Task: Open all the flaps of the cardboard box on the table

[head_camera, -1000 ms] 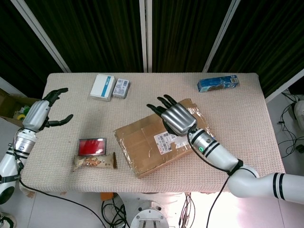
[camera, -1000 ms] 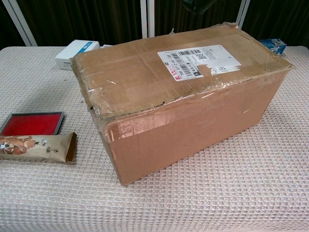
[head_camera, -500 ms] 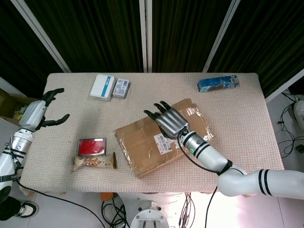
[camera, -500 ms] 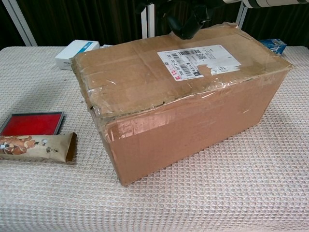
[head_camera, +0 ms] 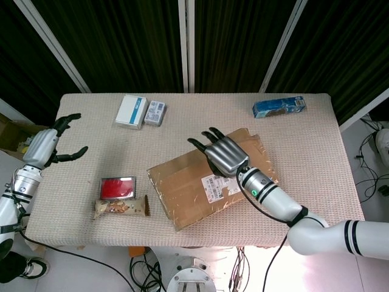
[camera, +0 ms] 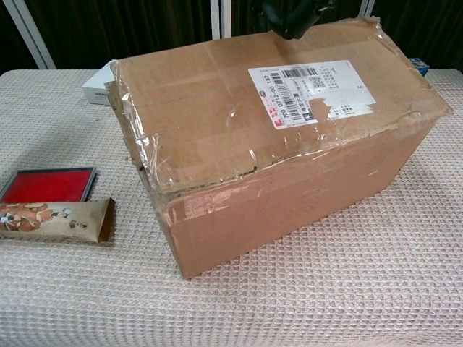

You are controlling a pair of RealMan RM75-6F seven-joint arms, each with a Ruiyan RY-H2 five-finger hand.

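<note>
Since the earlier frame your right hand (head_camera: 223, 153), fingers spread and holding nothing, has tipped the cardboard box (camera: 217, 123) mid-counter, its flaps still shut; your left hand (head_camera: 47, 145) waits open.

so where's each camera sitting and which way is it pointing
Head view: high above the near table edge, looking steeply down on the whole table; shows both arms, the left robot hand off the table's left edge and the right robot hand over the box.
Chest view: above the near edge, looking down at a slant; only dark fingertips show at the top.
Shared: box, label, red tin, snack bar.
</note>
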